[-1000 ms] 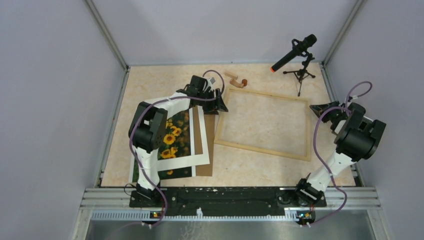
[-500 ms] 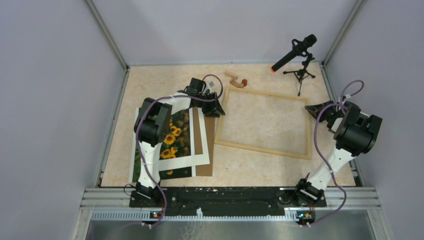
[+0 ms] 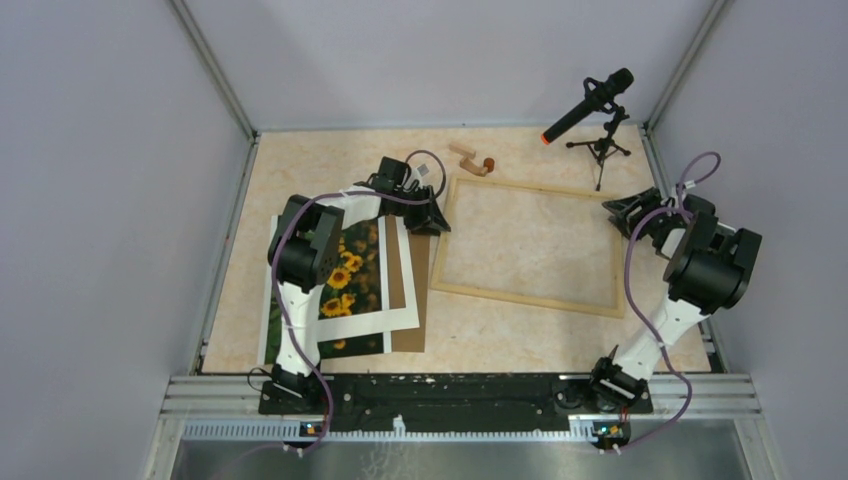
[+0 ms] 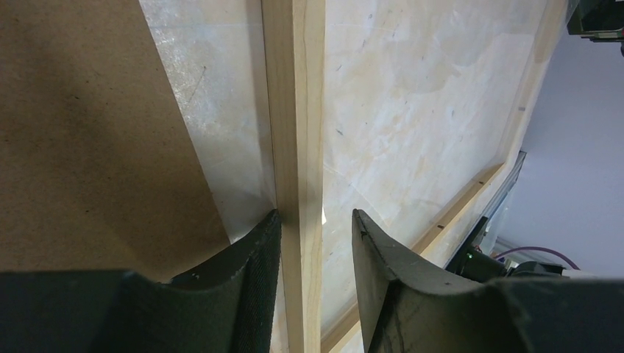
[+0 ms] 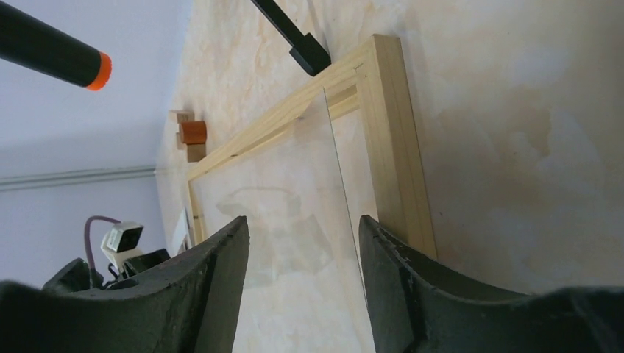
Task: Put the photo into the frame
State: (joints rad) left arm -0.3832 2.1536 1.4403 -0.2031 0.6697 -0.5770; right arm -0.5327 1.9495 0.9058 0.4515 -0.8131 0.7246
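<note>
The light-wood frame point(image 3: 527, 298) lies flat mid-table with a clear pane inside it. My left gripper point(image 3: 437, 221) stands open astride its left rail point(image 4: 294, 132): the left finger point(image 4: 254, 257) touches the wood and the right finger point(image 4: 379, 257) stands off with a gap. At the frame's far right corner point(image 5: 383, 81) my right gripper point(image 3: 611, 205) is open over the pane's edge point(image 5: 335, 147), nothing between its fingers. The sunflower photo point(image 3: 350, 272) lies to the left, partly under a white mat and my left arm.
A white mat point(image 3: 397, 318) and a brown backing board point(image 3: 406, 292) lie stacked with the photo. Small wooden blocks point(image 3: 470, 160) sit beyond the frame. A microphone on a tripod point(image 3: 600, 125) stands at the back right, one foot point(image 5: 309, 55) near the frame's corner.
My right gripper went from shut to open and shifted slightly toward the frame's far right corner. My left gripper came down onto the left rail and its jaws narrowed around it.
</note>
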